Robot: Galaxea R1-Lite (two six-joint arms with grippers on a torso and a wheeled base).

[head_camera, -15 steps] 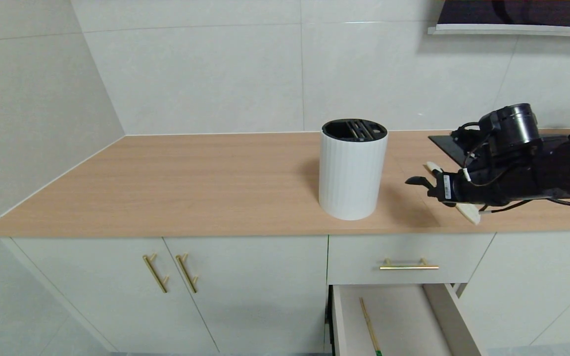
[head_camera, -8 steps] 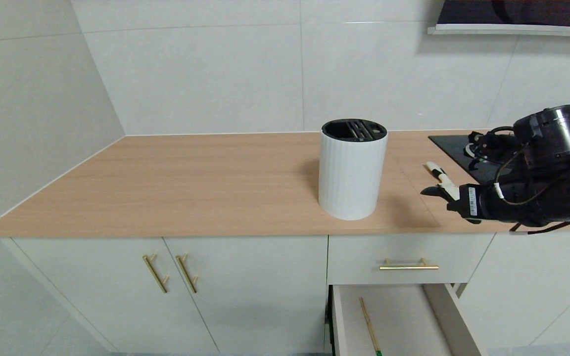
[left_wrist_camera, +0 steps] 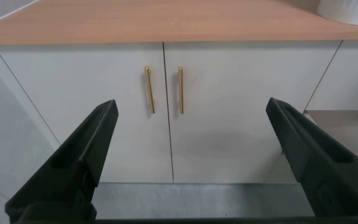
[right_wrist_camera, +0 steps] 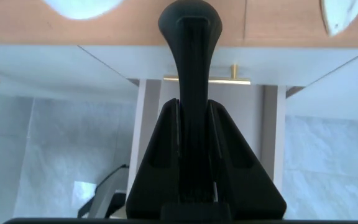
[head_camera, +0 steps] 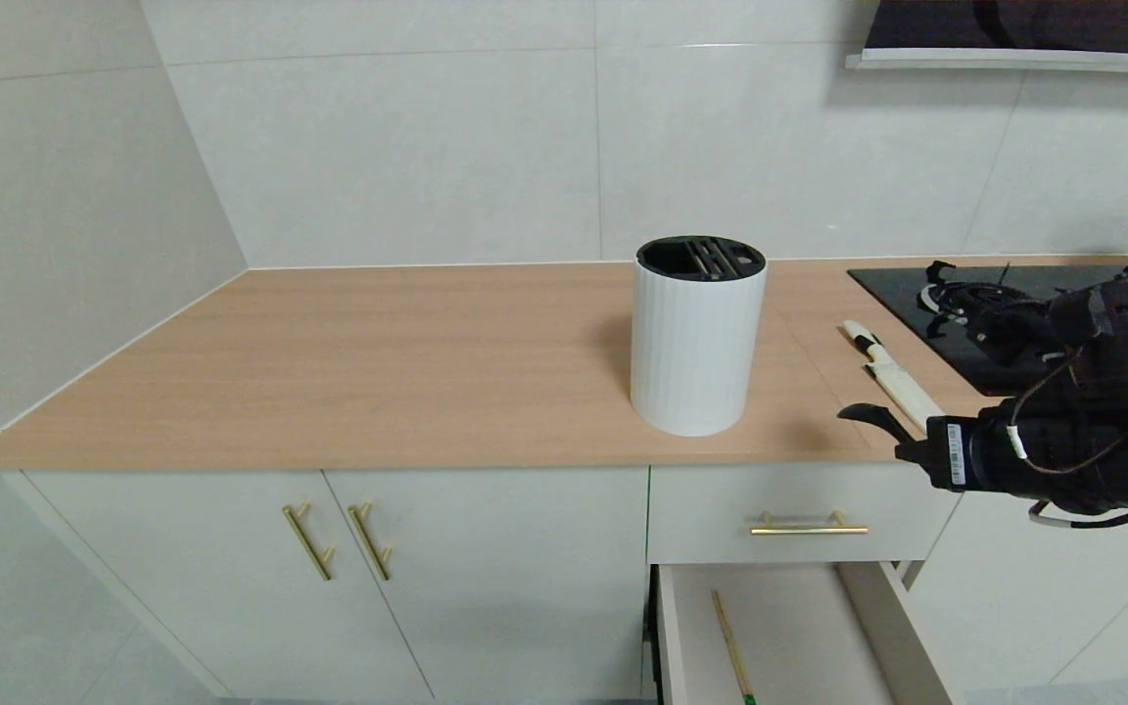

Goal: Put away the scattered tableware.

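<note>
A white-handled knife (head_camera: 892, 377) lies on the wooden counter (head_camera: 407, 372) between the white slotted holder (head_camera: 696, 338) and the black hob (head_camera: 975, 304). My right gripper (head_camera: 868, 415) is shut on a black spoon-like utensil, hanging at the counter's front edge just below the knife's near end. In the right wrist view its closed fingers (right_wrist_camera: 189, 25) point at the counter edge, with the knife's tip (right_wrist_camera: 340, 12) off to one side and the holder's base (right_wrist_camera: 82, 5) to the other. My left gripper (left_wrist_camera: 191, 112) is open, low down, facing the cabinet doors (left_wrist_camera: 166, 112).
Below the counter a drawer (head_camera: 877, 627) stands pulled out with a pair of chopsticks (head_camera: 730, 646) inside. Above it is a closed drawer with a brass handle (head_camera: 809, 529). The counter left of the holder is bare wood. A tiled wall runs behind.
My right arm has drawn back and down from over the knife to the counter's front edge. The knife now lies uncovered in the same place.
</note>
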